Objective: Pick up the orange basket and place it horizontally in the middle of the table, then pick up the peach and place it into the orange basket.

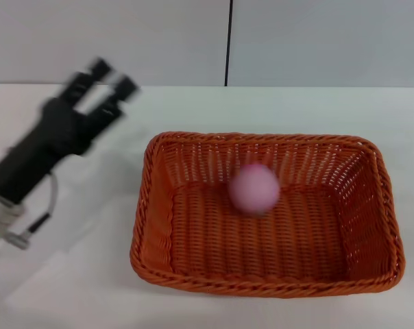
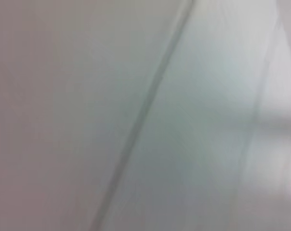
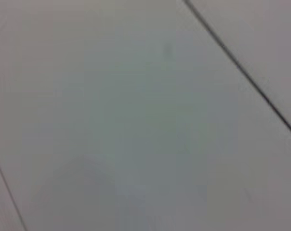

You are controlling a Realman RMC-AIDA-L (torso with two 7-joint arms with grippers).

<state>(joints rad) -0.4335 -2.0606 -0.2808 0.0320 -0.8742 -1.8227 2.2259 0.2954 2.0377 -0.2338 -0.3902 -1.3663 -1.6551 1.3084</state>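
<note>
The orange basket (image 1: 193,247) lies lengthwise across the white table (image 1: 193,110), right of centre in the head view. Inside it the pink peach (image 1: 254,188) looks blurred, over the basket's back half near its floor. My left gripper (image 1: 111,79) is raised at the far left of the table, well clear of the basket, open with nothing between its black fingers (image 1: 97,68). The right gripper is out of view. Both wrist views show only pale wall panels with a dark seam.
A grey panelled wall (image 1: 125,34) with a dark vertical seam (image 1: 228,41) runs behind the table's far edge. Bare tabletop surrounds the basket on the left and behind it.
</note>
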